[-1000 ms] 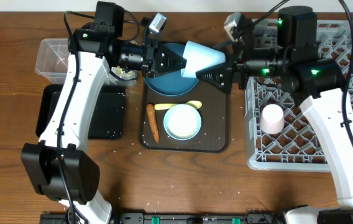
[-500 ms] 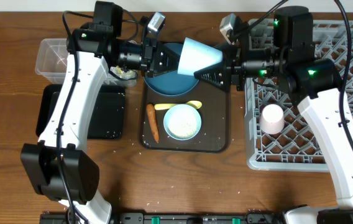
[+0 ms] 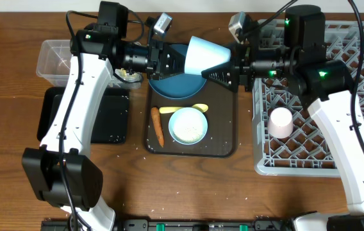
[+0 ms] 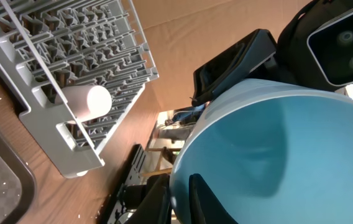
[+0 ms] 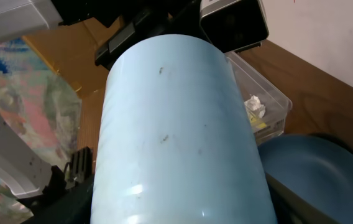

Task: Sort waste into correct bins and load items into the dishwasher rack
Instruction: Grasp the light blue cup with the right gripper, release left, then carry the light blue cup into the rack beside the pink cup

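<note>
We see the light blue cup [image 3: 204, 56] lying sideways in the air above the dark blue plate [image 3: 172, 86], held between both arms. The left gripper [image 3: 181, 64] pinches its rim, one finger inside and one outside. The right gripper [image 3: 219, 67] clasps its body from the base end. The pale pink cup [image 3: 280, 122] lies in the dishwasher rack [image 3: 361, 58], well apart.

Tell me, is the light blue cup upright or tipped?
Tipped on its side: the light blue cup lies horizontal in mid-air, mouth toward the left gripper.
</note>
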Tool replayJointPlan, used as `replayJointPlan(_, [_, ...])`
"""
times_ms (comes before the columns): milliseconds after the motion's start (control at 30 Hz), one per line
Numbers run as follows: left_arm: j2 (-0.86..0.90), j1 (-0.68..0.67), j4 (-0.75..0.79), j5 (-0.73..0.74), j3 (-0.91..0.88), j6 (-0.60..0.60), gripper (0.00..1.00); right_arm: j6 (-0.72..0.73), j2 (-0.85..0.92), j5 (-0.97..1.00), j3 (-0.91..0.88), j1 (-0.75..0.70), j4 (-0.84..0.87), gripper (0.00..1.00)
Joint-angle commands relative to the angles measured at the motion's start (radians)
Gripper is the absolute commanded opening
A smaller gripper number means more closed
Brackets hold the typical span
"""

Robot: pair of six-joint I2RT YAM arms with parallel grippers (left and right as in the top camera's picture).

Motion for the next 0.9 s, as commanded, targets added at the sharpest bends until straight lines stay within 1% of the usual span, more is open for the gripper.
replayJointPlan(0, [0.003, -0.003, -0.005, -0.006, 0.01, 0.021, 0.12, -0.008, 0.003, 0.013, -0.006, -0.018, 0.007, 0.53])
replayJointPlan(233, [0.003, -0.003, -0.006, -0.084, 0.01, 0.021, 0.14, -0.008, -0.013, 0.013, -0.006, -0.026, 0.013, 0.51])
replayJointPlan(433, [0.003, -0.003, -0.009, -0.184, 0.01, 0.02, 0.15, 0.015, -0.067, 0.048, -0.006, -0.073, -0.011, 0.47])
replayJointPlan(600, [0.003, -0.003, -0.009, -0.214, 0.01, 0.02, 0.16, 0.016, -0.102, 0.059, -0.006, -0.1, -0.043, 0.47])
replayJointPlan(667, [0.003, -0.003, -0.009, -0.232, 0.01, 0.02, 0.16, 0.039, -0.109, 0.117, -0.006, -0.102, -0.068, 0.46])
replayJointPlan(733, [0.003, -0.003, -0.01, -0.286, 0.01, 0.02, 0.16, 0.056, -0.119, 0.212, -0.006, -0.105, -0.122, 0.47])
replayJointPlan(867, [0.003, -0.003, -0.016, -0.428, 0.01, 0.019, 0.16, 0.145, -0.156, 0.491, -0.004, -0.116, -0.286, 0.47])
